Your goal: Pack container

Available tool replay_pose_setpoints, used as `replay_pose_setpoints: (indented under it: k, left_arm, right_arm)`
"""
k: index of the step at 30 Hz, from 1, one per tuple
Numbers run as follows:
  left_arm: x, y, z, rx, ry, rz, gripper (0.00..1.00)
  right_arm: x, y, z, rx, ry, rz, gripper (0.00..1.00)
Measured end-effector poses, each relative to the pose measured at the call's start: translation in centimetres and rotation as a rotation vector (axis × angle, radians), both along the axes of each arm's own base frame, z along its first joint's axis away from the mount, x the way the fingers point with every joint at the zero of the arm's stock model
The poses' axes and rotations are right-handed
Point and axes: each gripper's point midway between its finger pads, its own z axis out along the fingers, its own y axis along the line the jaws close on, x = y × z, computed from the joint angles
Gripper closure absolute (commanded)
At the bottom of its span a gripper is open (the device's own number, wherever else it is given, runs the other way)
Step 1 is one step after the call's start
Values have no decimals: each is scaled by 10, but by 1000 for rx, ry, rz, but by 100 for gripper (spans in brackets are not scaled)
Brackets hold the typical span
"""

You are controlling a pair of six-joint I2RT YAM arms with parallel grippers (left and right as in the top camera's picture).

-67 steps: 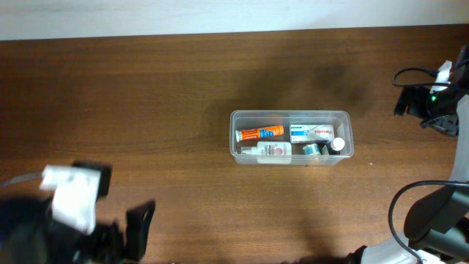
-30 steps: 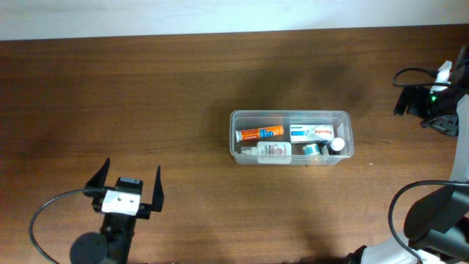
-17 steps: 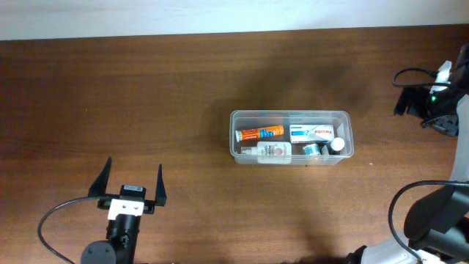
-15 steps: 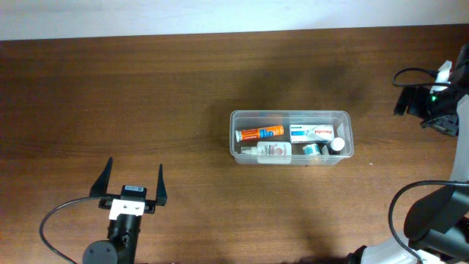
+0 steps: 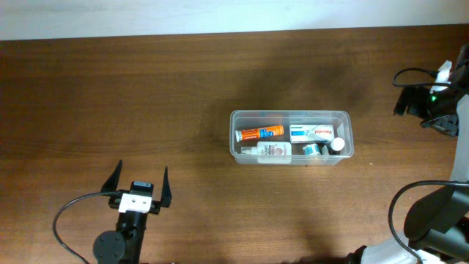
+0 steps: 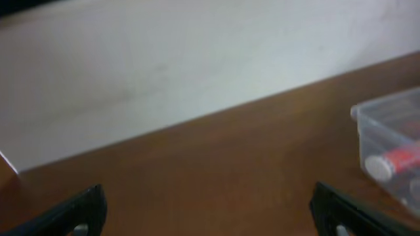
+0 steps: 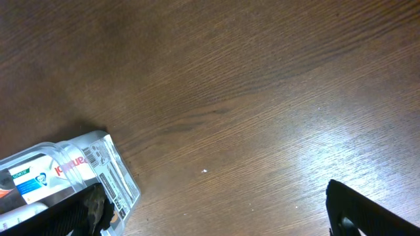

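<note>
Overhead: container [image 5: 289, 112] sits upright, right of centre on the worktop [image 5: 146, 88]. Left tool [image 5: 141, 181] is spread wide and empty, well apart from it. Right tool [image 7: 213, 196] is likewise spread and empty, near its end.

The right gripper [image 7: 220, 219] showed only its two dark fingertips [image 7: 357, 210] in the bottom corners, spread wide apart above the brown wooden table [image 7: 262, 78]. A rounded corner of the clear container [image 7: 121, 177] sat at lower left, with a white-and-blue box [image 7: 31, 178] lying inside. A tiny white speck [image 7: 204, 171] lay on the wood near it.
</note>
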Motion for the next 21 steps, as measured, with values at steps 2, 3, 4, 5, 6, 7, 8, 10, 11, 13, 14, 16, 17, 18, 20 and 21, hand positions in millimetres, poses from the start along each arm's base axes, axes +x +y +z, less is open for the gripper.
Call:
replay_pose_setpoints:
  k: [2,3,4,5,6,7,8,10,11,13,14,16,17,18,20,21]
  left_arm:
    - [0,0,-7,0,24,0,1]
    - [0,0,-11,0,39,0,1]
    - [0,0,-16,0,59,0,1]
    - [0,0,-18,0,66,0,1]
    - [0,0,-18,0,66,0,1]
    - [0,0,-18,0,66,0,1]
    - [0,0,-18,0,66,0,1]
    - [0,0,-18,0,66,0,0]
    - [0,0,-18,0,66,0,1]
    - [0,0,-18,0,66,0,1]
    - [0,0,-18,0,66,0,1]
    - [0,0,-18,0,66,0,1]
    - [0,0,-18,0,66,0,1]
    - [0,0,-18,0,66,0,1]
    - [0,0,-18,0,66,0,1]
    - [0,0,-18,0,66,0,1]
  right_arm:
    - [0,0,0,0,0,0,2]
    - [0,0,0,1,0,-1,1]
    - [0,0,0,0,0,0,2]
    - [0,0,0,1,0,0,2]
    - [0,0,0,0,0,0,2]
    - [0,0,0,0,0,0,2]
    - [0,0,0,0,0,0,2]
    - [0,0,0,0,0,0,2]
    - [0,0,0,0,0,0,2]
    - [0,0,0,0,0,0,2]
    - [0,0,0,0,0,0,2]
    - [0,0,0,0,0,0,2]
    - [0,0,0,0,0,0,2]
    - [0,0,0,0,0,0,2]
    - [0,0,0,0,0,0,2]
    - [0,0,0,0,0,0,2]
